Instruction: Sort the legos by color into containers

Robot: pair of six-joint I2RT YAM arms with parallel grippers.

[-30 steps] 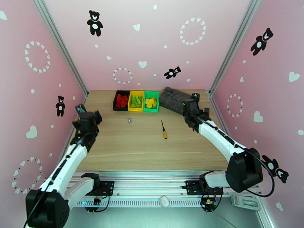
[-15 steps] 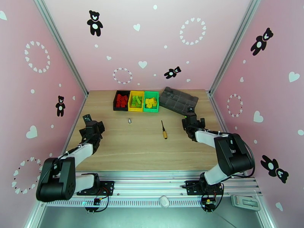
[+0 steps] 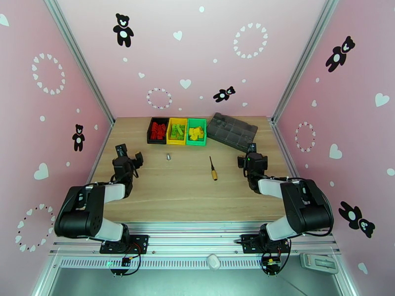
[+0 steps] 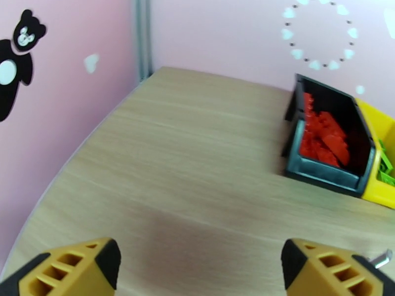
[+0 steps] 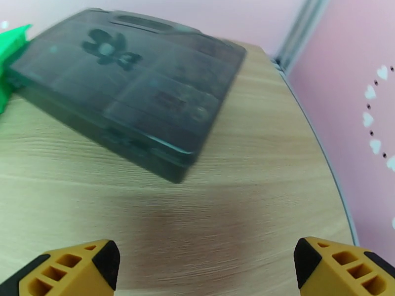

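Three containers stand in a row at the table's far side. The black bin (image 3: 157, 142) holds red legos (image 3: 158, 129), the yellow bin (image 3: 176, 142) holds green legos (image 3: 177, 130), and the green bin (image 3: 196, 142) holds yellow legos (image 3: 196, 132). My left gripper (image 3: 127, 156) hangs low over the left of the table, open and empty, well short of the bins. In the left wrist view the left gripper (image 4: 200, 267) faces the black bin (image 4: 321, 176) with its red legos (image 4: 326, 139). My right gripper (image 3: 252, 155), seen in its wrist view (image 5: 205, 270), is open and empty on the right side.
A dark grey compartmented tray (image 3: 232, 130) (image 5: 128, 99) lies at the back right, just ahead of the right gripper. An orange-handled screwdriver (image 3: 213, 168) and a tiny grey metal piece (image 3: 168, 156) lie mid-table. Pink walls close in the left, right and back.
Both arms have folded back and down toward the near edge. The right gripper has drawn away from the grey tray. Both grippers stay open and empty.
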